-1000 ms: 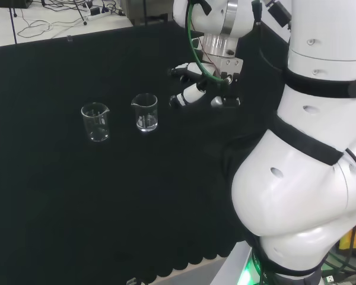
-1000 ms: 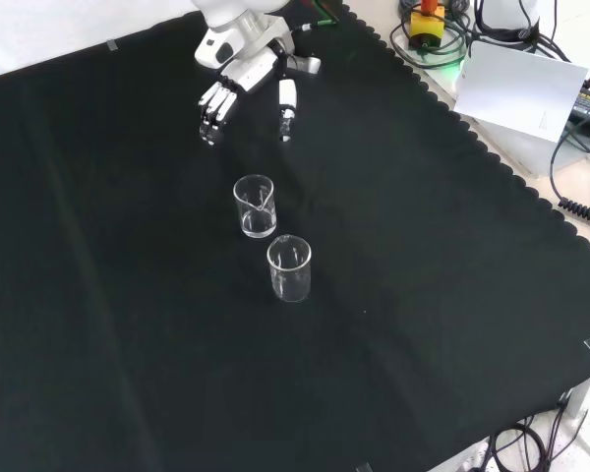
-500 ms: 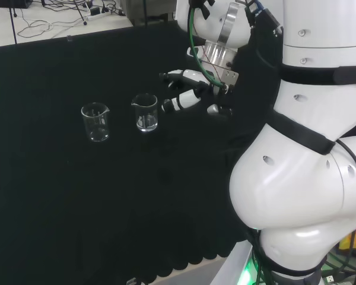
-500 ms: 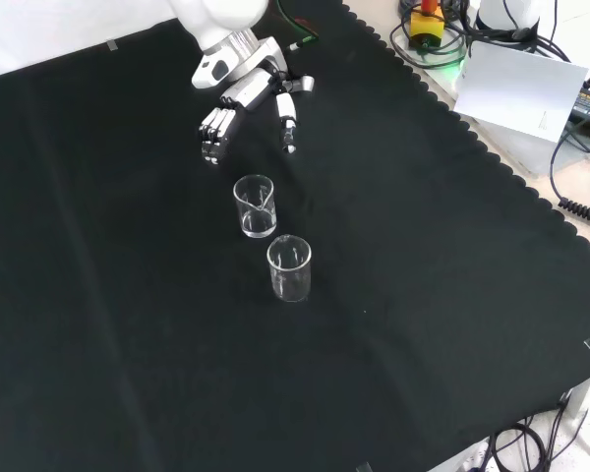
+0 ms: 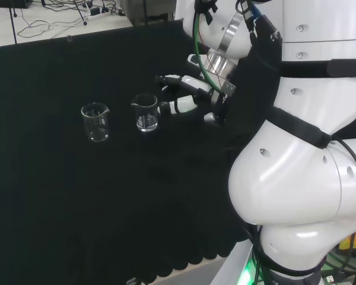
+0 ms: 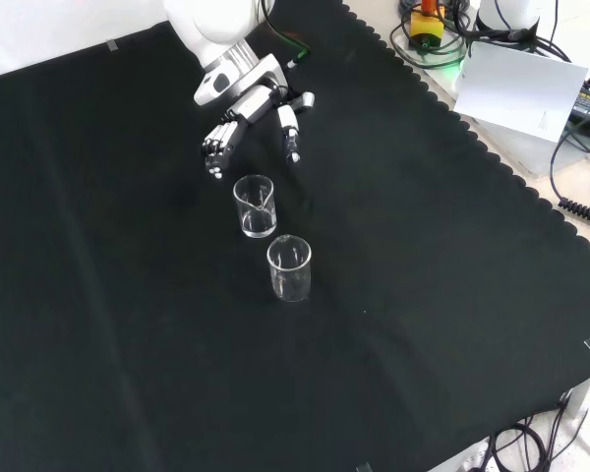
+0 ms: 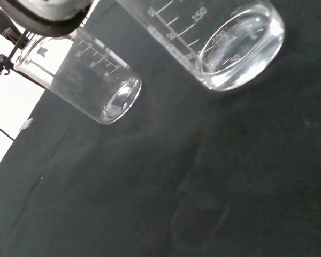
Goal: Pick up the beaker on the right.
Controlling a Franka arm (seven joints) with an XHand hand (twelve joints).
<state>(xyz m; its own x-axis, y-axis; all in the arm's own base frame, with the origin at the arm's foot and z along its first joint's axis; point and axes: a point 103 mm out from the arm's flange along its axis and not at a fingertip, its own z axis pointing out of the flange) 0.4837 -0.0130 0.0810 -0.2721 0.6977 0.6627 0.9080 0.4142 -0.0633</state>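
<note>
Hand (image 6: pixel 244 102) with fingers (image 5: pixel 166 79) spread and relaxed, holding nothing; target beaker (image 5: pixel 145 112) upright on the worktop (image 6: pixel 423 265) just beyond the fingertips, second beaker (image 5: pixel 95 122) farther on; risk: fingertips could nudge or topple the near beaker into its neighbour before closing.

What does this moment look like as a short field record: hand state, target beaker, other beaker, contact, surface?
hand: open, fingers straight, reaching toward the beakers
target beaker: clear, upright, the right one in the head view, nearest the hand
other beaker: clear, upright, to its left in the head view, standing apart
contact: none visible; fingertips close to the target beaker in the front view
surface: black cloth
task state: beaker not yet grasped
</note>
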